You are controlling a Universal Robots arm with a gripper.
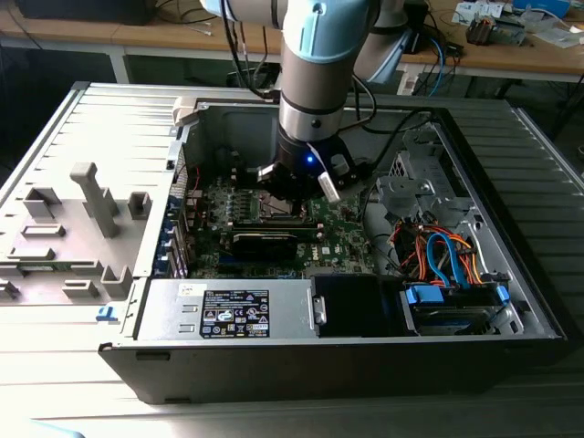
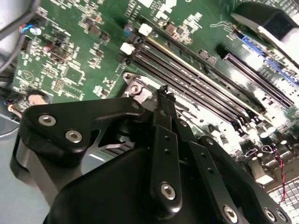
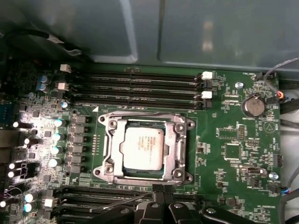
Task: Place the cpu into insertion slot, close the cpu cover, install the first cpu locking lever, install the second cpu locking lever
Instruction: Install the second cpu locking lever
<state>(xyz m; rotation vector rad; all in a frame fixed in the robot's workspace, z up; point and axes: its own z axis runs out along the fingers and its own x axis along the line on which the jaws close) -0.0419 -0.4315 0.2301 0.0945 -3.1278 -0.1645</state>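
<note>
No wording can be made out anywhere. The black label (image 1: 234, 313) on the power supply box (image 1: 228, 306) in the exterior view carries rows of print and small marks, all too fine to make out. In the first wrist view the cpu (image 3: 144, 147) bears faint grey lettering that stays unreadable, and the green circuit board (image 3: 233, 140) shows tiny white printing and a triangle sign (image 3: 270, 126).

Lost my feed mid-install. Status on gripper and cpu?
Gripper shut, empty, at socket edge. Cpu seated in insertion slot, cpu cover down. Nothing obstructing.
</note>
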